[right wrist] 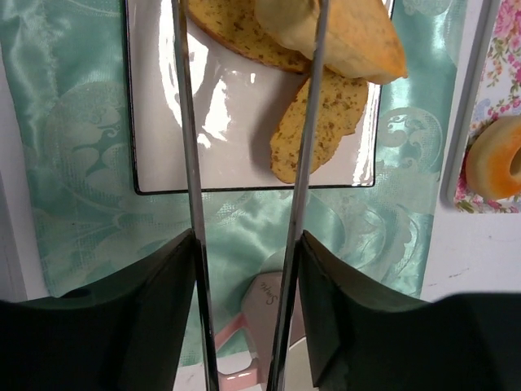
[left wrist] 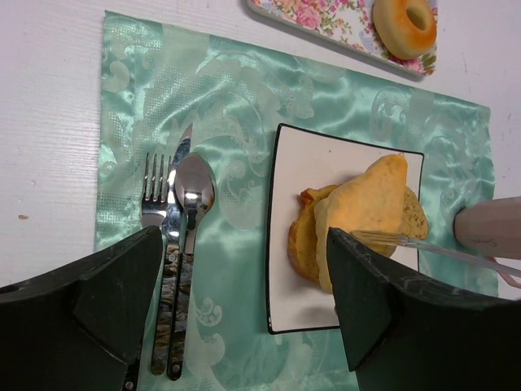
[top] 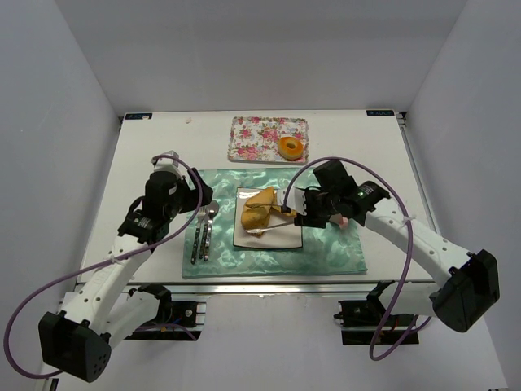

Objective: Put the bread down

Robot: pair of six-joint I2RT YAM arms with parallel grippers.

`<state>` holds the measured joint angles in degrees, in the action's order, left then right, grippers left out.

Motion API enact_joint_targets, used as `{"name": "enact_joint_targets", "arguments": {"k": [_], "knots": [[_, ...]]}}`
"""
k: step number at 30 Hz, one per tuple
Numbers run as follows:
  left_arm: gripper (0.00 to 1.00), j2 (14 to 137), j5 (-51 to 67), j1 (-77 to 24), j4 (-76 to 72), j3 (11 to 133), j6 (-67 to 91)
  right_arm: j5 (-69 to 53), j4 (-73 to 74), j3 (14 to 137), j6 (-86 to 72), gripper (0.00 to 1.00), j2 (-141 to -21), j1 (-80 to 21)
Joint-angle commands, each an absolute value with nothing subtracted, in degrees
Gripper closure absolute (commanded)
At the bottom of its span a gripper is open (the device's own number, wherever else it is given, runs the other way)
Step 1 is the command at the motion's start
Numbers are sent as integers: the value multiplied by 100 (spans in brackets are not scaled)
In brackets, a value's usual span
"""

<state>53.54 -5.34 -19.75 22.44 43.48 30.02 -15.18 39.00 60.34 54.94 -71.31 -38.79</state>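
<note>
Tongs seemingly grip bread over plate; cutlery beside, tray beyond.

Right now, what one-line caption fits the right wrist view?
Right gripper holds metal tongs out over bread slices piled on a white square plate on a green placemat.

3 bread slices on plate; cutlery left; tray behind.
</note>
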Motion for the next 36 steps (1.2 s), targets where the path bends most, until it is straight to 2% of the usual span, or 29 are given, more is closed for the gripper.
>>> {"name": "enact_joint_targets", "arguments": {"k": [1,10,22,24,30,31,36], "knots": [[9,5115,-589,-2004,2294,4236,3059,-1573,3937,5977,5642,42,-6979,-3920],[9,5142,-580,-1995,2338,4307,2997,-1679,3789,5994,5441,41,-6645,-3920],[9,5124,-554,-1995,2277,4289,2997,-1486,3156,6029,4581,46,-6038,-3771],[9,5142,-554,-1995,2268,4298,2988,-1398,2806,6108,3933,48,-6143,-3508],[9,5177,-527,-1995,2250,4342,2936,-1670,2286,6836,2227,57,-6898,-1751],[9,5185,-519,-1995,2241,4350,2927,-1653,2242,6942,2050,60,-7013,-1297],[9,5212,-510,-1995,2198,4351,2909,-1705,2329,7277,1539,62,-7926,-204]]}}
